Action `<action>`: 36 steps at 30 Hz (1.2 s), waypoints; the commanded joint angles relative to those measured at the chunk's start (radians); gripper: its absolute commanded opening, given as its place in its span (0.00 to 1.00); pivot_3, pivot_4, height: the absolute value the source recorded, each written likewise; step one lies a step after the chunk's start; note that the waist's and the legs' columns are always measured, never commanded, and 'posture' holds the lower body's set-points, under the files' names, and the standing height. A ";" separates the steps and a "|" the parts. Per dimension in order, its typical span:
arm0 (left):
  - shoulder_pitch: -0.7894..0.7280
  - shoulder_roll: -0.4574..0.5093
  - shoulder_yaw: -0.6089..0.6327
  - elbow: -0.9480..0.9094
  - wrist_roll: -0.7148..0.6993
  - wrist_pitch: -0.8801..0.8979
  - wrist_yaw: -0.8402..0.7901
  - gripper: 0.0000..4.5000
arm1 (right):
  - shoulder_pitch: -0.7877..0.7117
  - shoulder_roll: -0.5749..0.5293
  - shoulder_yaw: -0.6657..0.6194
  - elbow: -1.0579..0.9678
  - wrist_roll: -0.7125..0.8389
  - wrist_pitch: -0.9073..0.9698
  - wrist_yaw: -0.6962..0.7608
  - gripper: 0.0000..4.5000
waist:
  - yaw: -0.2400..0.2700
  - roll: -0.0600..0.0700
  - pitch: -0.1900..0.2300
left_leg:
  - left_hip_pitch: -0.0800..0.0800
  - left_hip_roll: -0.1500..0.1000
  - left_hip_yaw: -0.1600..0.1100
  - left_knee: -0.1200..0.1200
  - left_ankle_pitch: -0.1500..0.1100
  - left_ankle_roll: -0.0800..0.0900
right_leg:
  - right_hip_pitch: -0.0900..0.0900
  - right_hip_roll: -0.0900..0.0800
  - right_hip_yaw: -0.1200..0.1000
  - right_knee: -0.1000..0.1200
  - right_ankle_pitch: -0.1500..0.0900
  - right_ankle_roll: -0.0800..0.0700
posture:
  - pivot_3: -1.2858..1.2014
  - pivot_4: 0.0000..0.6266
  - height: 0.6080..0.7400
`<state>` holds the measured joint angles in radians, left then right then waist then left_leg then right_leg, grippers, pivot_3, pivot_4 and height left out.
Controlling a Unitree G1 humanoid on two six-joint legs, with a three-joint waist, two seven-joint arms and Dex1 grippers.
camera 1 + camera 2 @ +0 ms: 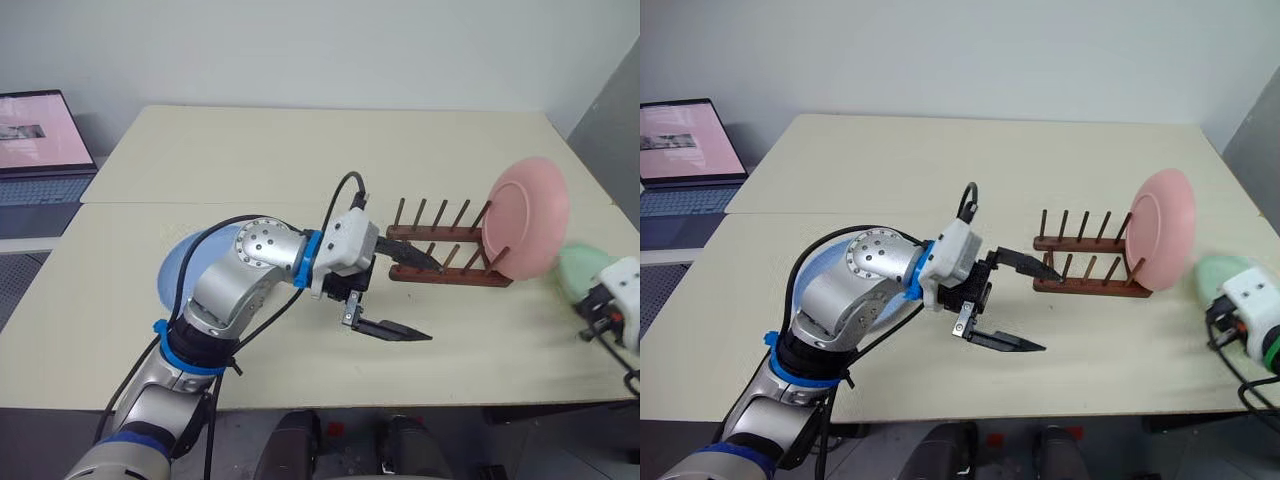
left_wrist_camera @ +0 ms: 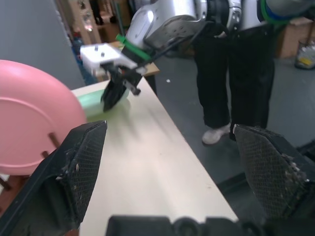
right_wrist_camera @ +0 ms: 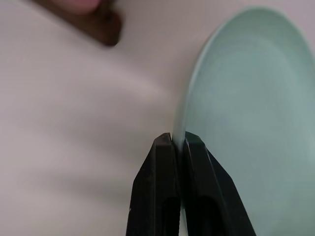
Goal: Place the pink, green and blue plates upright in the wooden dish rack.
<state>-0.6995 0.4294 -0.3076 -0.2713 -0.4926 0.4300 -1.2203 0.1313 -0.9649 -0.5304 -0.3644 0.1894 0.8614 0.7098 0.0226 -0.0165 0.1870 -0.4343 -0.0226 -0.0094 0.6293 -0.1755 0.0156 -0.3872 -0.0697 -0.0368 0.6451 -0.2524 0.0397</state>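
Observation:
The pink plate (image 1: 525, 215) stands upright at the right end of the wooden dish rack (image 1: 440, 268). My left gripper (image 1: 433, 302) hovers open just in front of the rack's left end, with nothing between its fingers. The blue plate (image 1: 183, 268) lies flat on the table, mostly hidden under my left arm. To the right of the rack, near the table's right edge, is the green plate (image 1: 580, 268). My right gripper (image 3: 178, 140) is shut on its rim, and the left wrist view shows that plate (image 2: 91, 102) beside the pink plate (image 2: 34, 118).
An open laptop (image 1: 40, 150) sits off the table's far left. The cream table (image 1: 300, 160) has a seam running across it. The rack's other slots, left of the pink plate, stand free.

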 commanded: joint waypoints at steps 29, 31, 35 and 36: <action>0.006 0.160 0.175 -0.020 -0.063 0.038 0.035 1.00 | -0.820 0.275 -0.112 -0.047 1.122 0.408 -0.441 0.01 | -0.003 0.001 0.002 | -0.002 -0.001 -0.001 -0.001 0.000 0.000 | -0.002 -0.002 0.000 0.000 0.002 -0.007 | 0.52 0.24 1.00; 0.003 0.153 0.167 -0.019 -0.058 0.035 0.034 1.00 | -0.793 0.266 -0.105 -0.016 1.182 0.407 -0.474 0.01 | -0.004 0.001 0.002 | -0.002 0.000 -0.001 -0.001 0.000 0.001 | -0.002 -0.002 0.000 0.001 0.002 -0.007 | 0.52 0.24 1.00; -0.002 0.139 0.156 -0.022 -0.057 0.035 0.033 1.00 | -0.747 0.243 -0.085 0.025 1.249 0.381 -0.517 0.01 | -0.004 0.001 0.002 | -0.002 0.000 0.000 -0.001 0.000 0.001 | -0.002 -0.001 0.000 0.000 0.003 -0.006 | 0.52 0.24 1.00; -0.001 0.138 0.155 -0.023 -0.057 0.034 0.032 1.00 | -0.733 0.236 -0.078 0.029 1.253 0.376 -0.521 0.01 | -0.004 0.001 0.002 | -0.002 0.000 0.000 -0.001 0.000 0.001 | -0.002 -0.001 0.000 0.000 0.003 -0.006 | 0.52 0.24 1.00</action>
<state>-0.6864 0.5670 -0.1528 -0.2644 -0.5464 0.4766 -1.1892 -0.6018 -0.7080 -0.6007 -0.3290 1.4053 1.2698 0.1976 0.0183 -0.0157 0.1889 -0.4366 -0.0229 -0.0094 0.6280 -0.1757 0.0163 -0.3892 -0.0709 -0.0370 0.6453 -0.2497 0.0340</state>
